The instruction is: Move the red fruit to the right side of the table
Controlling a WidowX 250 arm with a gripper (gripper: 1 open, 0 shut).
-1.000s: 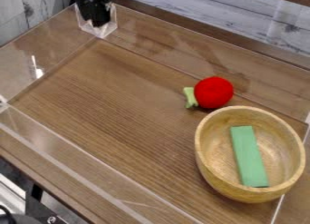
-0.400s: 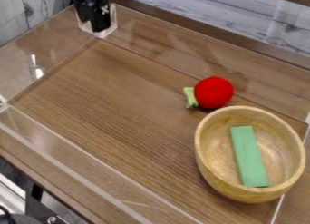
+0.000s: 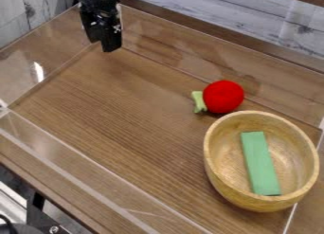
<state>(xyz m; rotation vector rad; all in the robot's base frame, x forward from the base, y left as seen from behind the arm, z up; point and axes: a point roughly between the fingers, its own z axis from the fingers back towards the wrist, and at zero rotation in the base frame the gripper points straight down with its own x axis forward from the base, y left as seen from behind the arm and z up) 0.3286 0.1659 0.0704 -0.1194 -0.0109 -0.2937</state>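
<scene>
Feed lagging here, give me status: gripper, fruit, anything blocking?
Gripper open, empty, top left, far from fruit. Red fruit on the table, just above wooden bowl. Path between clear.

The black hand (image 3: 106,39) hangs at the upper left of the view, pointing straight down, its two fingers spread wide apart with nothing between them.
</scene>
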